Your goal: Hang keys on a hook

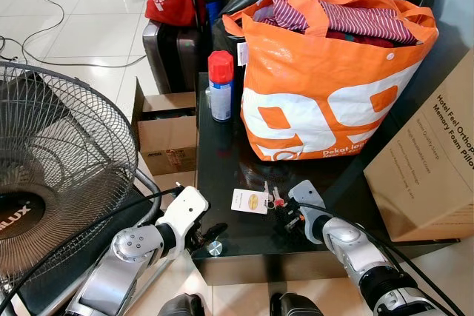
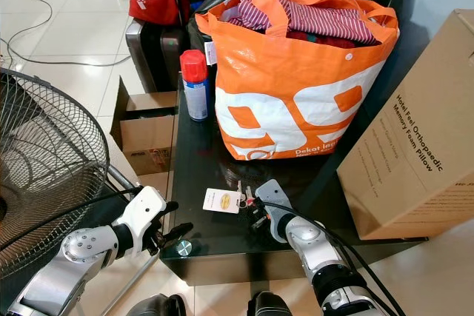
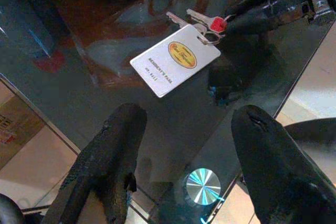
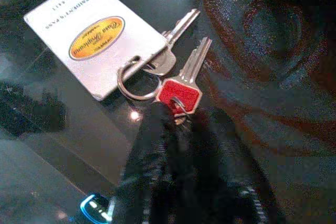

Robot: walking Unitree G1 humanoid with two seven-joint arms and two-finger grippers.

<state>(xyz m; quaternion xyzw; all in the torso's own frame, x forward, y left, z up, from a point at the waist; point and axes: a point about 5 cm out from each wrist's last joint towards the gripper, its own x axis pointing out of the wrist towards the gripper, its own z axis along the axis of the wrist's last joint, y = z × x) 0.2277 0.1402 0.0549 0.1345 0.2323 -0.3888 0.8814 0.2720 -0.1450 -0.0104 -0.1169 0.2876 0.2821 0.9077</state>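
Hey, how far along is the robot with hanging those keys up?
Early stage. Done: the right hand has reached the keys, which lie with their white tag on the dark glass table. In hand: its fingertips are closed at the red-headed key, though a firm grip isn't certain. The left hand hovers open at the table's edge. Left: lifting the keys, carrying them and hanging them on a hook.
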